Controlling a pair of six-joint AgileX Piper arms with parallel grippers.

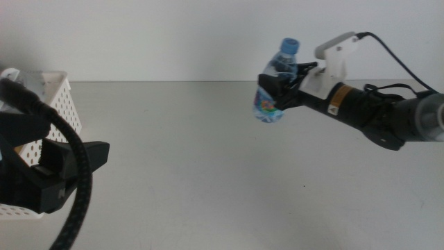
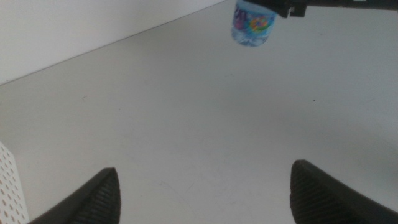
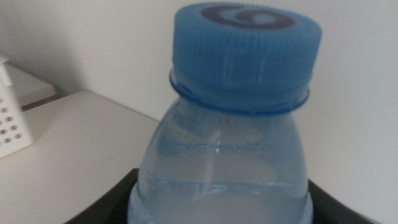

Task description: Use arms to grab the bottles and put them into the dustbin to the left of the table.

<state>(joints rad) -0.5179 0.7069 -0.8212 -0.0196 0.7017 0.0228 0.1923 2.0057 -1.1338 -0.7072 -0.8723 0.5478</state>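
The water bottle (image 3: 221, 162) is clear, glossy plastic with faint horizontal ridges at the shoulder; its blue cap (image 3: 245, 53) is matt plastic, finely ribbed round the side and smooth on top. A shiny, colourful printed label (image 1: 267, 105) wraps its lower body. The right gripper (image 1: 286, 85) looks like dark matt plastic, and the housing (image 1: 331, 59) behind it is smooth white plastic with a slight sheen. A black cable (image 1: 395, 59) with a smooth rubbery skin runs from it. The left gripper (image 2: 205, 193) is matt black as well. The table (image 1: 208, 173) is a smooth, matt light grey. The dustbin (image 1: 52, 104) is white plastic, perforated with small round holes.
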